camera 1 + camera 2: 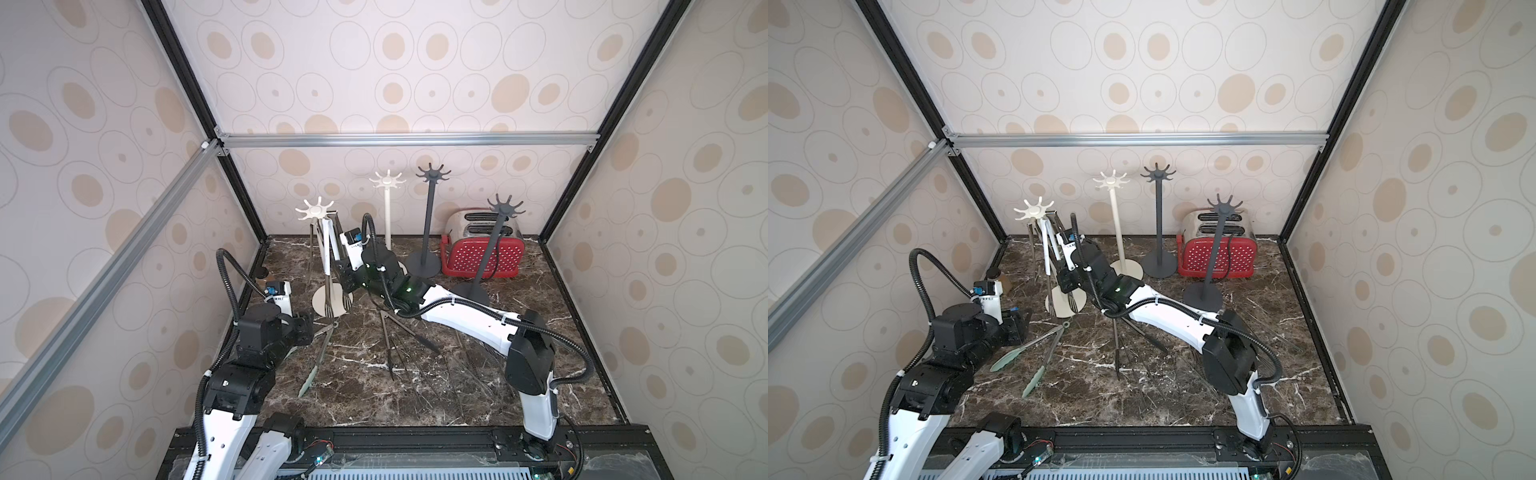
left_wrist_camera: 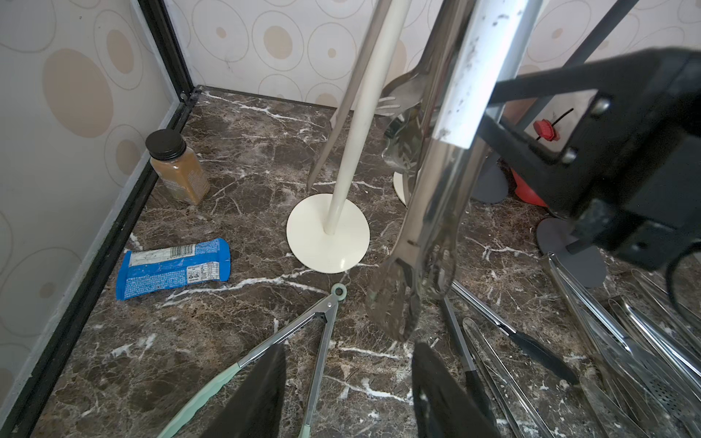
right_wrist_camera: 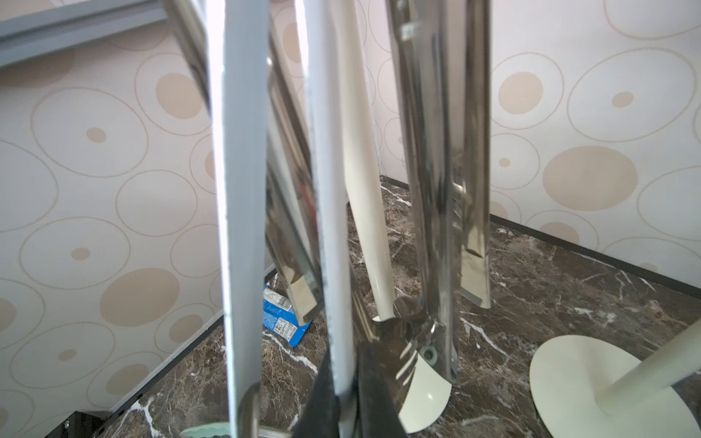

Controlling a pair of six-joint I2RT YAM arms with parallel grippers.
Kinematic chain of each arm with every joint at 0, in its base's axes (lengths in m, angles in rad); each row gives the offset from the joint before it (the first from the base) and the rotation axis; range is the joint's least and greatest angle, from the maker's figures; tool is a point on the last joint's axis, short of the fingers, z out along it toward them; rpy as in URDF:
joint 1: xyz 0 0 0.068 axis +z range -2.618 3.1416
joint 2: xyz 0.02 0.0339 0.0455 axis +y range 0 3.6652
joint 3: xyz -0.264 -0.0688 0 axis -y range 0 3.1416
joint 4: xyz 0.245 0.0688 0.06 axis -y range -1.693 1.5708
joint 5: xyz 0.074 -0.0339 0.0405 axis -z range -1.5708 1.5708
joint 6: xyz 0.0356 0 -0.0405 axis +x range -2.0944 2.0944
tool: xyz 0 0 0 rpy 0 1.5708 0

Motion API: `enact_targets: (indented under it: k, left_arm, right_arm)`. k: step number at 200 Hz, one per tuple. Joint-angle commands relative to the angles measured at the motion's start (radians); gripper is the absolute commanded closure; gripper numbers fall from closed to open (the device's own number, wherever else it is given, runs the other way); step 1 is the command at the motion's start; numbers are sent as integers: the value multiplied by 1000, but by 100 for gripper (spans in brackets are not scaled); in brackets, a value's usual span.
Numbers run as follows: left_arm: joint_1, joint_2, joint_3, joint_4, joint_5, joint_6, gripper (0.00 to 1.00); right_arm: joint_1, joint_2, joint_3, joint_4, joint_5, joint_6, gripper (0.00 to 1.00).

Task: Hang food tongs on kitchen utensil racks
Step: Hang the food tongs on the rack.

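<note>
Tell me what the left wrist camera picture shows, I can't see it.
Shiny steel tongs hang beside a cream rack standing on a dark marble table. Green-tipped tongs lie nearby; a brown jar and blue packet sit by the wall.

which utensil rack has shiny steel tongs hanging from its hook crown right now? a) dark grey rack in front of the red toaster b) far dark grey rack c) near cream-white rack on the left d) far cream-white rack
c: the shiny steel tongs hang down beside the pole of the near cream-white rack, from its hook crown, and only there.
</note>
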Motion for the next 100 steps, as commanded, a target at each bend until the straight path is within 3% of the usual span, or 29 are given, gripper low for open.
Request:
enact_targets:
  k: [1, 100]
  left_arm:
    - [4, -4, 2, 5, -7, 19, 47]
    - [4, -4, -1, 7, -11, 19, 46]
  right_arm:
    - [-7, 28, -38, -159, 2, 23, 87]
    - [-7, 25, -38, -160, 6, 21, 84]
